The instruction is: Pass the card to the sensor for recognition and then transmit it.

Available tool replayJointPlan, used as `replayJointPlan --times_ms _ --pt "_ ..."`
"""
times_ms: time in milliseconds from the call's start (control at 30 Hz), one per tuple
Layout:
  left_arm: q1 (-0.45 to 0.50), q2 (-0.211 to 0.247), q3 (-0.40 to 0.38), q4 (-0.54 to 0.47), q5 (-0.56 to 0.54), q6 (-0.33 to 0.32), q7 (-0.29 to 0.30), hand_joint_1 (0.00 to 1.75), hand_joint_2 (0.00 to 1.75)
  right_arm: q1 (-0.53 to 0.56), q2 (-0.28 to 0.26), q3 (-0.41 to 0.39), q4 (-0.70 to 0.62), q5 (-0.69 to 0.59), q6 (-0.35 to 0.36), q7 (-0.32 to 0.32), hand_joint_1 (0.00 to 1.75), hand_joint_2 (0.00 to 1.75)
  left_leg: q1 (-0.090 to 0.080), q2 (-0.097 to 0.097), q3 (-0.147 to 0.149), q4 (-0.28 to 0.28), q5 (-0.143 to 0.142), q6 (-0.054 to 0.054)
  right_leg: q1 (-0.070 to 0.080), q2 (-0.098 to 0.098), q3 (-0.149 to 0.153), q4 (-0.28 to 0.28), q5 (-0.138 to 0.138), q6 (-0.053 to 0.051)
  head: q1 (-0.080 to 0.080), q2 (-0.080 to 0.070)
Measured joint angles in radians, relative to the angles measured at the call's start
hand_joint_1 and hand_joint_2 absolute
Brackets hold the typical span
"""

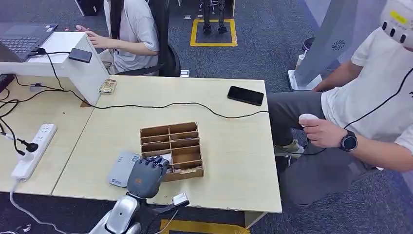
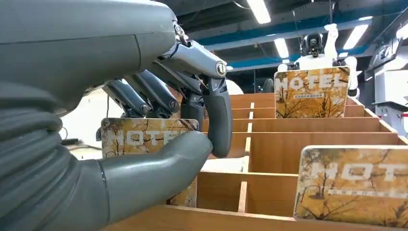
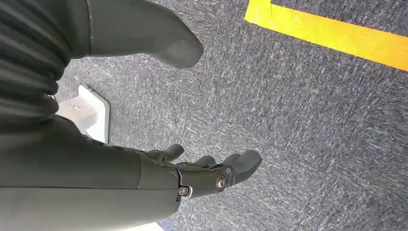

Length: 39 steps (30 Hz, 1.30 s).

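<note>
A wooden divided box point(image 1: 171, 147) stands on the table near its front edge, with several "HOTEL" cards upright in its compartments. My left hand point(image 1: 146, 176) reaches into the box's near left corner. Up close, its thumb point(image 2: 159, 166) lies across the front of one card point(image 2: 139, 137) and its fingers point(image 2: 144, 96) curl over the card's top and back, pinching it while it stands in its slot. Two more cards point(image 2: 312, 91) point(image 2: 353, 185) stand in other compartments. A flat grey device point(image 1: 121, 169) lies on the table just left of the box. My right hand point(image 3: 211, 173) hangs over the carpet, fingers apart, holding nothing.
A black phone point(image 1: 245, 95) and a black cable point(image 1: 160, 105) lie behind the box. A power strip point(image 1: 34, 148) sits at the left. A white stand point(image 1: 73, 63) bears a small black device point(image 1: 80, 54). One person point(image 1: 360, 131) sits at the right, another point(image 1: 129, 34) sits behind the table.
</note>
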<state>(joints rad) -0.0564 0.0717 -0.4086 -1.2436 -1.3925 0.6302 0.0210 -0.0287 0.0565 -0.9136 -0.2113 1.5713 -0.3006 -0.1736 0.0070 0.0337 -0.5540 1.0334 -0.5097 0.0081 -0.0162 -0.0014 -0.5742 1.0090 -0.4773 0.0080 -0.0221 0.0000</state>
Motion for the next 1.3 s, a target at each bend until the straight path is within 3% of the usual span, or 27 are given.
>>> replayJointPlan --times_ms 367,733,1300 --pt "0.0 0.0 0.001 -0.051 0.092 -0.014 -0.058 1.75 1.75 0.0 0.001 0.0 0.0 0.0 -0.001 0.0 0.0 1.75 0.0 0.0 0.0 0.0 0.0 0.0 0.0 0.0 0.0 0.0 0.0 0.0 0.0 0.0" --pt "0.0 0.0 0.001 -0.135 0.116 -0.012 -0.076 1.75 1.75 0.0 0.008 0.0 0.0 0.0 -0.003 0.001 0.0 1.75 0.0 0.0 0.0 0.0 0.0 0.0 0.0 0.0 0.0 0.0 0.0 0.0 0.0 0.0" --pt "0.0 0.0 0.001 -0.171 0.151 -0.005 -0.079 1.75 1.75 0.0 0.013 0.0 0.0 0.0 -0.012 0.002 0.0 1.75 0.0 0.0 0.0 0.0 0.0 0.0 0.0 0.0 0.0 0.0 0.0 0.0 0.0 0.0"
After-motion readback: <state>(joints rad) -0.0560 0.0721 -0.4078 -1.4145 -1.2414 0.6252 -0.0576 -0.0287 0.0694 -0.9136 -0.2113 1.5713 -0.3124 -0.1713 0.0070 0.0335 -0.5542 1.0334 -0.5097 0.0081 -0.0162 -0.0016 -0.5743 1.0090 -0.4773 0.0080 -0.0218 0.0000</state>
